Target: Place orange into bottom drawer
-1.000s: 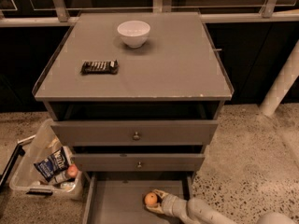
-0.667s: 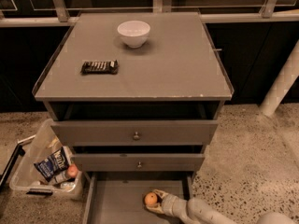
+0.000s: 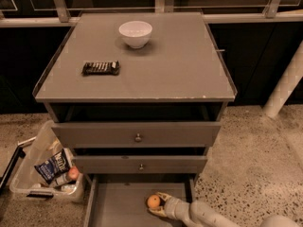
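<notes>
Robot's gripper (image 3: pixel 155 203) sits low inside the open bottom drawer (image 3: pixel 120 205), near its right wall, fingers open around the orange (image 3: pixel 152 201). On the flat floor, the round fruit could roll toward the front edge.

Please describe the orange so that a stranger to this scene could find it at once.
Find the grey cabinet, then its bottom drawer, pulled open at floor level. The orange is inside, at the tip of the robot's hand. It is round and plain bright orange, unlike the reddish item in the snack bin beside the cabinet.
</notes>
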Robot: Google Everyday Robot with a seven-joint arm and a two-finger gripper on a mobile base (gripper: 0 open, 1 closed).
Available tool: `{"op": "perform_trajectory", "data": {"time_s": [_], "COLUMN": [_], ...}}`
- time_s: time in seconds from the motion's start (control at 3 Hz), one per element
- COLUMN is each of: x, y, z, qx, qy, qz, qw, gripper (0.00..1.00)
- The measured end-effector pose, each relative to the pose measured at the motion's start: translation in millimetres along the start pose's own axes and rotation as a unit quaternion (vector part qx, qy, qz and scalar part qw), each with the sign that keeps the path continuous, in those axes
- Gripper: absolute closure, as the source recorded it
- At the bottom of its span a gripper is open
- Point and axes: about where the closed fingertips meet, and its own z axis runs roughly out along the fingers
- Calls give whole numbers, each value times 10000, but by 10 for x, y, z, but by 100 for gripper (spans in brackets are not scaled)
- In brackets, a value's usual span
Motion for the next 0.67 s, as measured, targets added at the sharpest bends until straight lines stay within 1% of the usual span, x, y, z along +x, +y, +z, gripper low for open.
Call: {"op": "perform_trajectory", "data": {"time_s": [0.33,0.67], "x": [0,0], "y": [0,0], "z": [0,0], "qx": [0,0], "qy": [0,0], "qz": [0,0], "qw": [10000,10000], "gripper": [0,0]}}
